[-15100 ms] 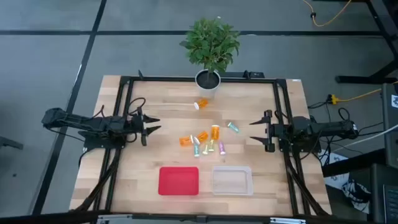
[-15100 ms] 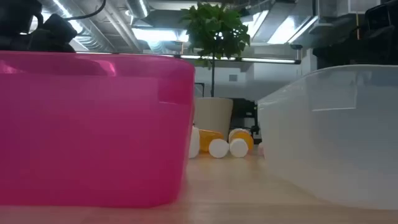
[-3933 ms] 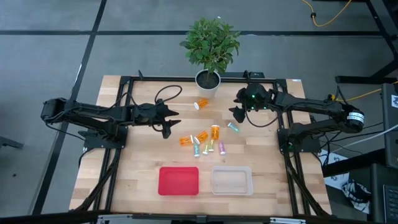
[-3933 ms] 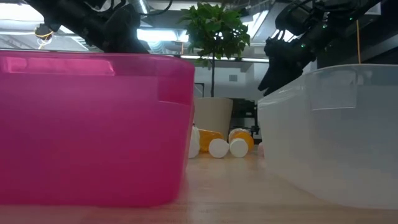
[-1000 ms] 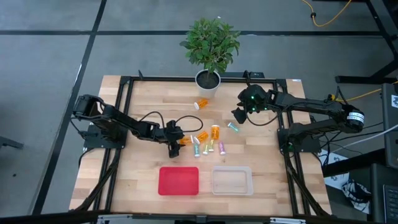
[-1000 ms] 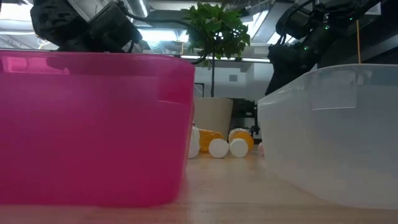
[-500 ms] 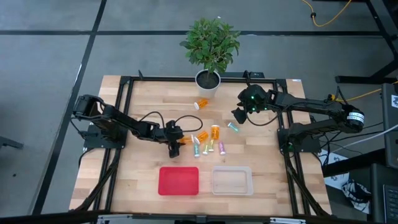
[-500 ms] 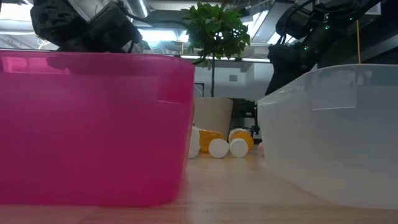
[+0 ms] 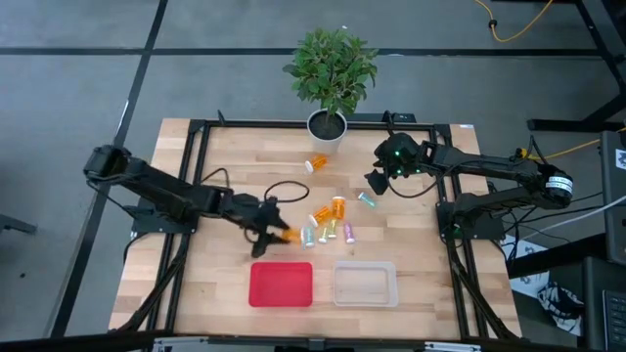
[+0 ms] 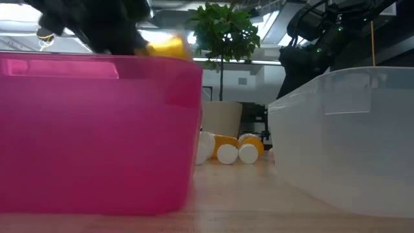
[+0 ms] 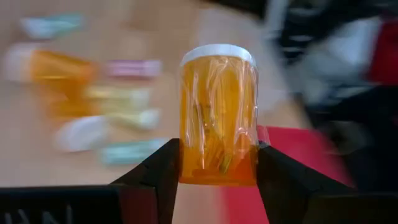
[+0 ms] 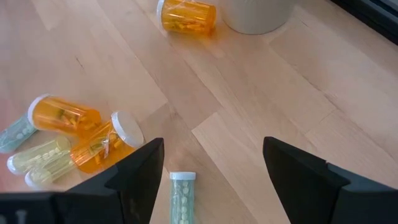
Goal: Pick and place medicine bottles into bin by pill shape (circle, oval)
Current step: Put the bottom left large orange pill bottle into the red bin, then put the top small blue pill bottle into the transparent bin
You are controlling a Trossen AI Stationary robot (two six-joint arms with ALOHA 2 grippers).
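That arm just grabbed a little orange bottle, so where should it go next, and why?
Probably a short carry toward the red bin. The left tool is clamped on an orange bottle lifted off the table, near the pile but not yet over the bin. Which bin suits its pills can't be told. The right tool hangs open above a green bottle.

Loose bottles (image 11: 93, 106) behind the held orange bottle (image 11: 217, 115) smear into blur; pill shapes unreadable.

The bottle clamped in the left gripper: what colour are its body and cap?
Translucent orange bottle, white cap; clearest in the left wrist view.
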